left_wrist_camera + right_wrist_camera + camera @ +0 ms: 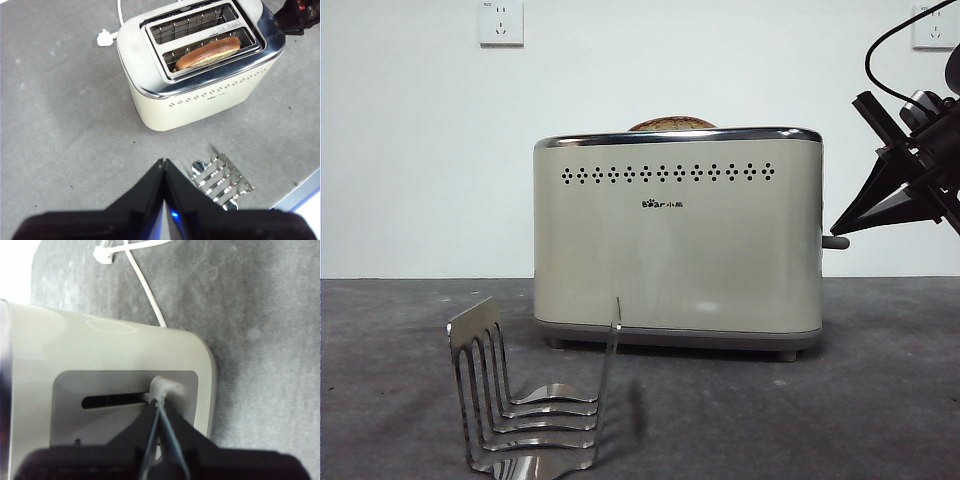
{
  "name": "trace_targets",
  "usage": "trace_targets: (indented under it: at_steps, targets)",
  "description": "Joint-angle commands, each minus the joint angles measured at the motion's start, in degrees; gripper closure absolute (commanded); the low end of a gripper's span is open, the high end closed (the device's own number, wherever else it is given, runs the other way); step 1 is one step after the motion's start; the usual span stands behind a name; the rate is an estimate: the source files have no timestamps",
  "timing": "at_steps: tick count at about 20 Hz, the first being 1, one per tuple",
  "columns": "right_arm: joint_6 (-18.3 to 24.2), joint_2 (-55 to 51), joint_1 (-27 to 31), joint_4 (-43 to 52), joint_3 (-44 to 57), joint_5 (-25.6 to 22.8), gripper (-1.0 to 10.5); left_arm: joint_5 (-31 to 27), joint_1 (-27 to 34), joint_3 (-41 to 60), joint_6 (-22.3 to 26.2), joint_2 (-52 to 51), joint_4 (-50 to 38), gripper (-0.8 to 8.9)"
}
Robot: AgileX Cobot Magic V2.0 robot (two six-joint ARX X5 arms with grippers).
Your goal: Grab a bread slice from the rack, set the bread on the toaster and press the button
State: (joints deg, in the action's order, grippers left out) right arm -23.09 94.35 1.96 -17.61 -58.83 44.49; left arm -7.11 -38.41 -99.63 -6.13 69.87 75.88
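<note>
Right gripper (159, 405), its two black jaws pressed together to a single point, sits with that tip against the button (165, 386), a small grey lever knob on the narrow side of the toaster (680, 250). In the front view this gripper (840, 226) comes in dark from the right edge, its point just above the knob (835, 242). Whether it bears down on the knob or only touches it is hard to judge from these angles.

Left gripper (163, 165) hangs well above the table with its jaws closed on nothing, looking down on the toaster and the rack (220, 180).

The slice of bread (209, 52) already stands in the toaster slot nearer the steel rack, only its brown domed crust showing above the chrome rim. From the front, just a sliver of crust (670, 124) peeks over the top. The rack (535, 400) stands bare in front of the toaster, well apart from it.

What probably remains is pressing the button. The knob looks stiff, small and smooth, so a closed tip could slide off its rounded end; the push is best placed on top of the knob near the toaster's side panel and driven straight along the slot (112, 401). The toaster looks heavy enough not to tip.

Hidden: most of the slice inside the slot, the lever's full travel, and the lower part of the rack, which is cut off in the front view. A white cable and plug (102, 252) lie on the grey table (880, 400) behind the toaster.
</note>
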Motion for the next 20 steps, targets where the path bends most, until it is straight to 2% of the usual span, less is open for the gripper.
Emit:
trace_targets:
  at_steps: [1,15,20]
  targets:
    - [0.9,2.1,-0.1,-0.9,0.5,-1.4,9.5,0.0,0.1,0.6,-0.9,-0.2,-0.1,8.19]
    - [4.3,9.6,-0.1,-4.8,0.5,-3.2,9.5,-0.2,0.1,0.6,-0.9,-0.1,-0.1,8.19]
    - [5.5,10.8,-0.1,-6.2,0.5,-5.7,9.5,-0.2,0.1,0.6,-0.9,-0.2,-0.1,8.19]
